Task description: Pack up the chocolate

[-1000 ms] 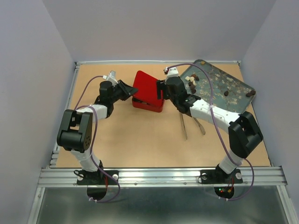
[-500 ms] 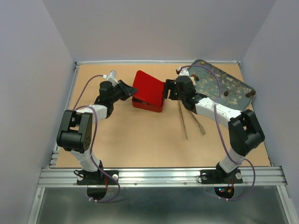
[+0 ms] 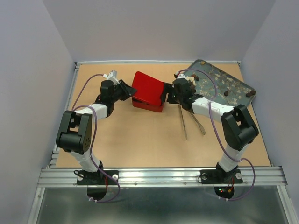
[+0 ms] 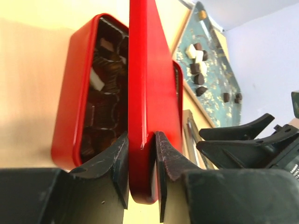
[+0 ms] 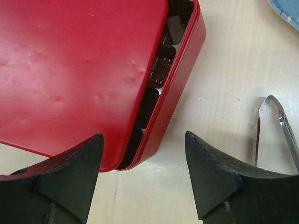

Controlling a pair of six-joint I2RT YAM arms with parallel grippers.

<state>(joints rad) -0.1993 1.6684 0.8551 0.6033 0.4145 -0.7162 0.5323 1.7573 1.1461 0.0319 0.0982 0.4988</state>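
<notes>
A red box (image 3: 149, 105) stands in the middle of the table, filled with dark and cream chocolate pieces (image 4: 105, 84). My left gripper (image 4: 141, 175) is shut on the edge of the red lid (image 4: 149, 107) and holds it tilted over the box. In the top view the lid (image 3: 148, 88) leans up to the left. My right gripper (image 5: 142, 170) is open at the box's right near corner (image 5: 175, 93), with the lid (image 5: 79, 65) above it and chocolate (image 5: 163, 51) showing in the gap. More chocolate pieces (image 3: 226, 93) lie on the patterned tray (image 3: 233, 84).
Metal tongs (image 3: 191, 122) lie on the table just right of the box, under my right arm; they also show in the right wrist view (image 5: 275, 126). The tray (image 4: 219, 79) sits at the back right corner. Walls ring the table.
My right gripper has come down at the box's right corner. The left gripper and lid have barely moved.
</notes>
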